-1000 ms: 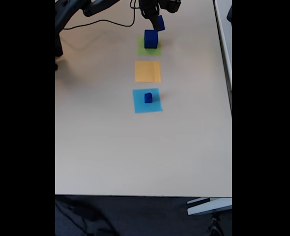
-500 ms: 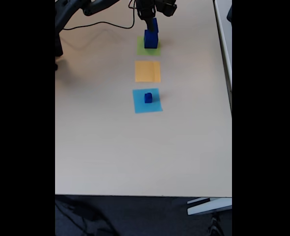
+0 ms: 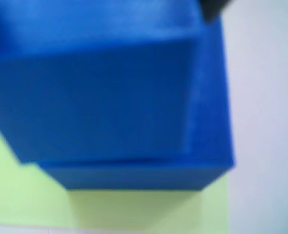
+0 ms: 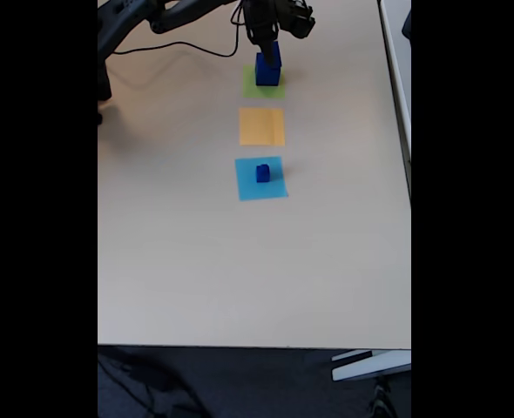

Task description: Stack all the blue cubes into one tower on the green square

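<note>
In the fixed view my gripper (image 4: 270, 43) stands at the far end of the table, shut on the medium blue cube (image 4: 271, 52), which rests on top of the large blue cube (image 4: 267, 73) on the green square (image 4: 251, 88). The wrist view is blurred and very close. There the medium cube (image 3: 95, 97) sits over the large cube (image 3: 210, 136), with the green square (image 3: 27, 200) below and a dark finger (image 3: 213, 7) at the top edge. The small blue cube (image 4: 262, 173) stands on the light-blue square (image 4: 250, 189).
An orange square (image 4: 262, 126) lies between the green and light-blue squares. A black cable (image 4: 179, 39) and the arm's base (image 4: 118, 17) occupy the far left corner. The table's near edge (image 4: 257, 346) drops to a dark floor.
The gripper carried the medium cube from above and right of the large cube down onto its top. The small cube has not moved.
</note>
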You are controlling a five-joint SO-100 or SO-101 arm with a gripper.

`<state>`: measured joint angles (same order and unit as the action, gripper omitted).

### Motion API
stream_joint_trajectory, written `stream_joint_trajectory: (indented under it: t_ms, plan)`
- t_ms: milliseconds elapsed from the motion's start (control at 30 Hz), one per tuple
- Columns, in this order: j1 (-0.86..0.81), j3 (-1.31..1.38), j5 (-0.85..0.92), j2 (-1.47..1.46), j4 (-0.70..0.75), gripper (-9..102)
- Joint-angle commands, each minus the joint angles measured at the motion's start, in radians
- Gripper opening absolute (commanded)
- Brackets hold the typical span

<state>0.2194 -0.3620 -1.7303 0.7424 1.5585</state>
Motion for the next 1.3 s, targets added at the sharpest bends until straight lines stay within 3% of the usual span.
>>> stream_joint_trajectory:
  t_ms: [0, 1267]
  plan:
    - [0.011, 0.058, 0.009, 0.023, -0.006, 0]
    - [0.023, 0.086, 0.025, 0.006, 0.018, 0]
